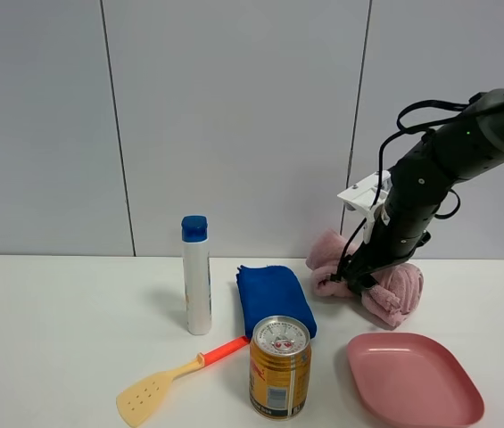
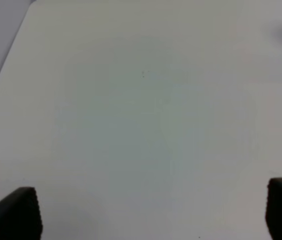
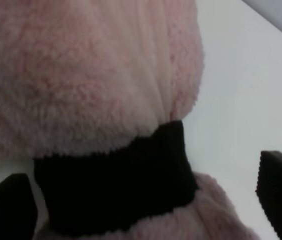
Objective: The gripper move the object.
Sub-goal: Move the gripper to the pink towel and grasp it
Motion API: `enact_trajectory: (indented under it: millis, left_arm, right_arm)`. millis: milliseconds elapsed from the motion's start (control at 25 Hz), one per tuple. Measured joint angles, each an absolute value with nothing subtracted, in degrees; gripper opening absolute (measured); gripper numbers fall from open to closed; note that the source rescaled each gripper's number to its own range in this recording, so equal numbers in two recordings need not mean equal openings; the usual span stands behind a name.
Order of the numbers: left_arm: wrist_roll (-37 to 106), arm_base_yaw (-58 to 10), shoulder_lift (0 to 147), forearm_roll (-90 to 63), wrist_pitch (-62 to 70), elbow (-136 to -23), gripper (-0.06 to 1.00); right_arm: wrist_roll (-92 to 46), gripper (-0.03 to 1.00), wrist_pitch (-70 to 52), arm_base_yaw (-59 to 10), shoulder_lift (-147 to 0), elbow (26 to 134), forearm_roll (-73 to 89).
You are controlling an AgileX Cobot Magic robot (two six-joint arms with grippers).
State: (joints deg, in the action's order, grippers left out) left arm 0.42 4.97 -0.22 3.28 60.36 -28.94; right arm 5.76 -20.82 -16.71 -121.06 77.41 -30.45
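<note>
A pink plush toy (image 1: 387, 287) with a black band lies on the white table (image 1: 55, 339) at the back right. My right gripper (image 1: 359, 278) reaches down onto the toy's middle. In the right wrist view the toy (image 3: 81, 75) fills the frame, and its black band (image 3: 116, 185) sits between the two fingers. The right gripper (image 3: 145, 210) is open, with its fingers wide apart on either side of the toy. My left gripper (image 2: 153, 215) is open and empty over bare table (image 2: 141, 100). It is out of the exterior high view.
A white bottle with a blue cap (image 1: 196, 276) stands mid-table. A folded blue cloth (image 1: 274, 299) lies beside it. A yellow can (image 1: 279, 367) stands in front. A beige spatula with an orange handle (image 1: 176, 376) lies front left. A pink plate (image 1: 412, 379) lies front right.
</note>
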Motion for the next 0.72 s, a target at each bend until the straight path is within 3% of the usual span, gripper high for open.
enact_trajectory:
  millis: [200,240,320,400,440,720]
  left_arm:
    - [0.42,4.97,-0.22,3.28,60.36,-28.94,1.00]
    - [0.42,4.97,-0.22,3.28,60.36,-28.94,1.00]
    - [0.42,4.97,-0.22,3.28,60.36,-28.94,1.00]
    - [0.42,4.97,-0.22,3.28,60.36,-28.94,1.00]
    - [0.42,4.97,-0.22,3.28,60.36,-28.94,1.00]
    - [0.42,4.97,-0.22,3.28,60.36,-28.94,1.00]
  right_arm:
    - [6.26,0.99,-19.61,-16.38,-123.47,77.41,-30.26]
    - [6.55,0.93,-19.20,-16.38,-123.68,77.41,-29.93]
    - [7.44,0.64,-18.22,-16.27,-123.74,77.41,-29.15]
    - [7.99,0.16,-18.35,-16.20,-123.74,77.43,-28.74]
    - [8.05,0.01,-18.79,-16.20,-123.74,77.43,-28.69]
    - [10.90,0.00,-24.57,-16.20,-121.36,77.62,-26.50]
